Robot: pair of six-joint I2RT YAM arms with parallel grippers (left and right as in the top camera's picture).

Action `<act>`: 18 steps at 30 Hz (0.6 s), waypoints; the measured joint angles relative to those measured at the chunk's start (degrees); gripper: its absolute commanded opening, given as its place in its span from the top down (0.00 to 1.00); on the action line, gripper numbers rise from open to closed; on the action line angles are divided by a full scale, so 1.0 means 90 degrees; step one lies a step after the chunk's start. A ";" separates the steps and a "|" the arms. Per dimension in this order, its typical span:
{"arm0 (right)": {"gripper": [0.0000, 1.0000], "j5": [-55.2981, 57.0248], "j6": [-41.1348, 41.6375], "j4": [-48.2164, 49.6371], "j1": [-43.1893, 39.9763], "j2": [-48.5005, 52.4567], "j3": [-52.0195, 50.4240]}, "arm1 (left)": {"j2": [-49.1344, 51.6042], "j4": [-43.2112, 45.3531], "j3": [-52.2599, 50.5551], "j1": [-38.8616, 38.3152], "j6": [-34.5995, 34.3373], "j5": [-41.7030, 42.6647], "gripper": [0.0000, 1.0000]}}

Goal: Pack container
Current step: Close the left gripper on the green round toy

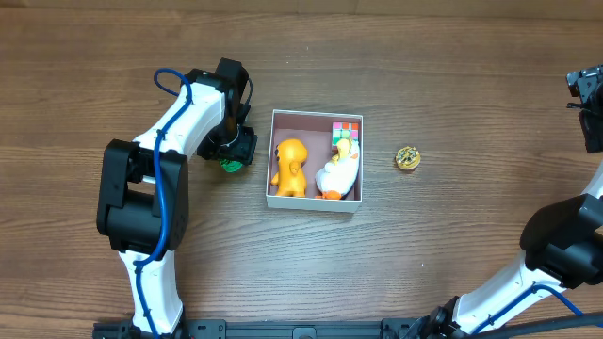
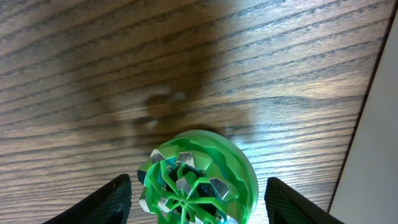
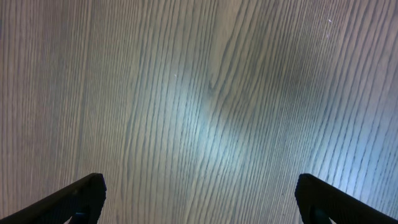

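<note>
The container [image 1: 314, 204], a shallow white-walled square box with a dull pink floor, sits mid-table. It holds an orange toy [image 1: 290, 168], a white duck [image 1: 339, 172] and a coloured cube [image 1: 346, 129]. Just left of it lies a green round toy [image 1: 230, 167] [image 2: 199, 177]. My left gripper [image 1: 234, 151] [image 2: 199, 200] is over that toy, open, and its fingers [image 2: 115, 199] flank the toy with gaps on both sides. At the far right edge my right gripper [image 1: 589, 94] [image 3: 199, 199] stands wide open over bare wood, holding nothing.
A small round gold object [image 1: 407, 157] lies on the table just right of the container. The container's white wall [image 2: 373, 155] rises close beside the left gripper's right finger. The wooden tabletop [image 3: 199, 93] fills the right wrist view.
</note>
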 measured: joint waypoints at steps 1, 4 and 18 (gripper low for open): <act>0.00 0.0000 0.0000 0.0002 0.0000 0.0000 0.0000 | 0.0000 0.0000 0.0000 0.0000 0.0000 0.0002 0.31; 0.00 0.0000 -0.0002 0.0002 0.0000 0.0000 0.0000 | 0.0002 0.0000 0.0000 0.0000 0.0000 0.0000 0.29; 0.00 0.0000 0.0000 0.0002 0.0000 0.0000 0.0000 | 0.0010 0.0124 -0.0097 0.0000 0.0000 0.0007 0.29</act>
